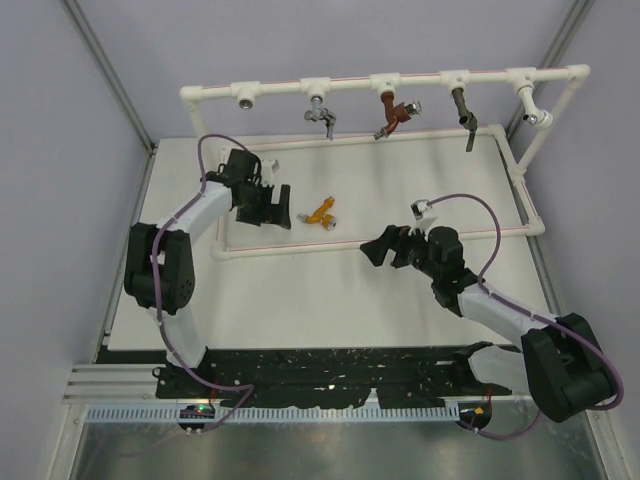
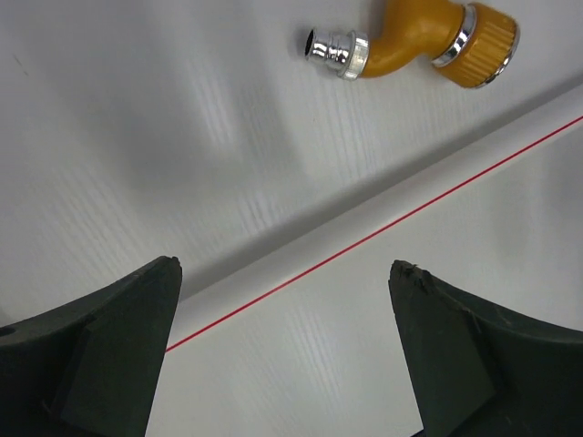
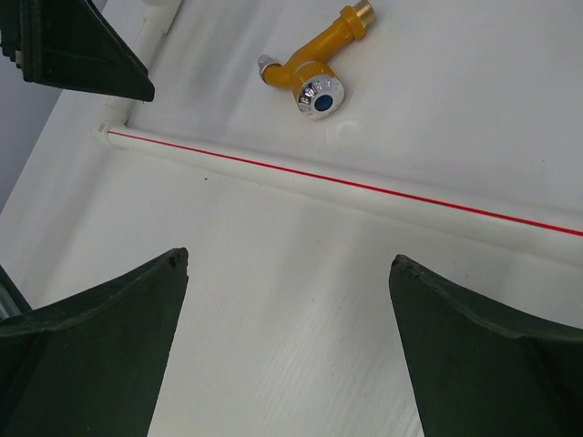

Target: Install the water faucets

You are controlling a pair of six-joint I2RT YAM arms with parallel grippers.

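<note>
Your left gripper (image 1: 275, 205) (image 2: 284, 267) is released, its jaws standing wide with nothing between them. In its wrist view a white pipe rail (image 2: 383, 214) with a red line along it runs on a slant through the gap between the jaws. Past that rail, up and toward the right finger's side, lies the orange-yellow faucet (image 2: 414, 41), with its chrome spout pointing left and part of its body cut off by the top edge of the view. It touches neither finger.

Your right gripper (image 1: 378, 248) (image 3: 289, 259) is released too, wide open and holding nothing. It hangs over the bare table (image 1: 330, 300) on the near side of the same rail (image 3: 364, 187). The faucet (image 3: 314, 68) lies across the rail from it, well ahead and a little right of centre. It rests on its side, its silver knob with the blue centre facing sideways, toward this gripper, and its brass threaded end pointing away.

From above, the faucet (image 1: 321, 212) lies flat on the table inside the white pipe frame (image 1: 300, 250), just to the right of your left gripper and apart from it. It is up and to the left of your right gripper.

Farther back, an overhead pipe rack (image 1: 560, 72) spans the table. A grey tap (image 1: 322, 115), a reddish-brown tap (image 1: 392, 115) and a dark tap (image 1: 466, 110) hang from it.
</note>
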